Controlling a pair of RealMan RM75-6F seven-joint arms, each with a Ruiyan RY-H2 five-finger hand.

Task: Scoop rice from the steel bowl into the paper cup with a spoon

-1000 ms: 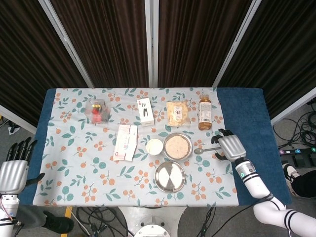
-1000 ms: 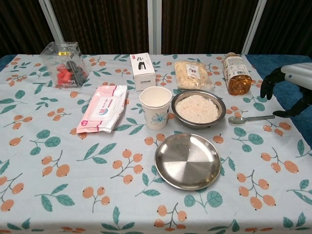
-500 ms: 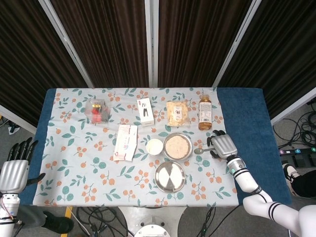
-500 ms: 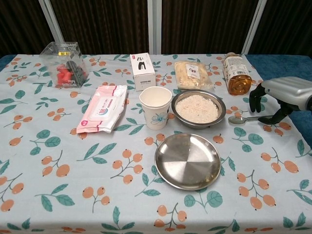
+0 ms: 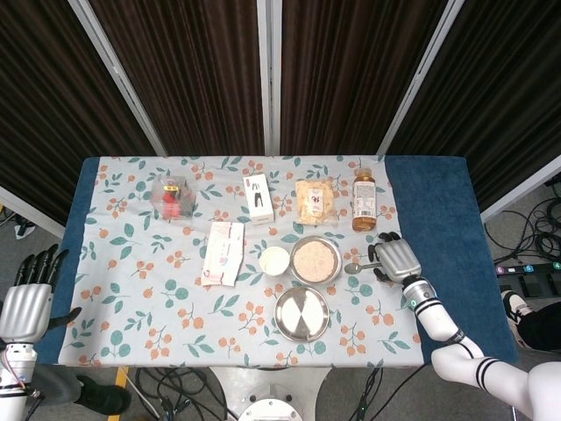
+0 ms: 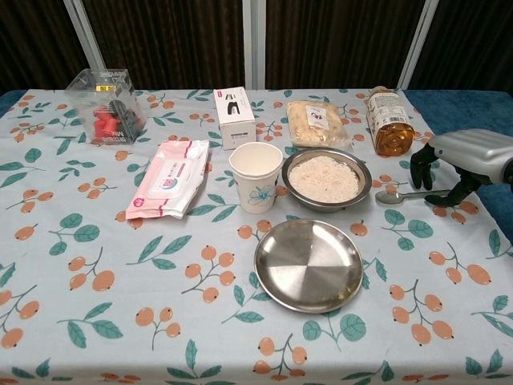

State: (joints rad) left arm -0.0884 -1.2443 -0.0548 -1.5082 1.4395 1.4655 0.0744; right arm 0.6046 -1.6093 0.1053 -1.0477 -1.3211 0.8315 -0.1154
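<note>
On the floral desk point(image 6: 96, 321) the right hand point(image 6: 463, 160) arches over the spoon point(image 6: 405, 195) — fingers point(image 6: 418, 167) parted, nothing grasped yet — apparently poised to lift it.

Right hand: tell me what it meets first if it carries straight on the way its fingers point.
The right hand points forward and left along the table with fingers curled down over the spoon handle. Going on, it would likely meet the spoon first, then the bottle of amber liquid; its height above the handle is unclear.
</note>
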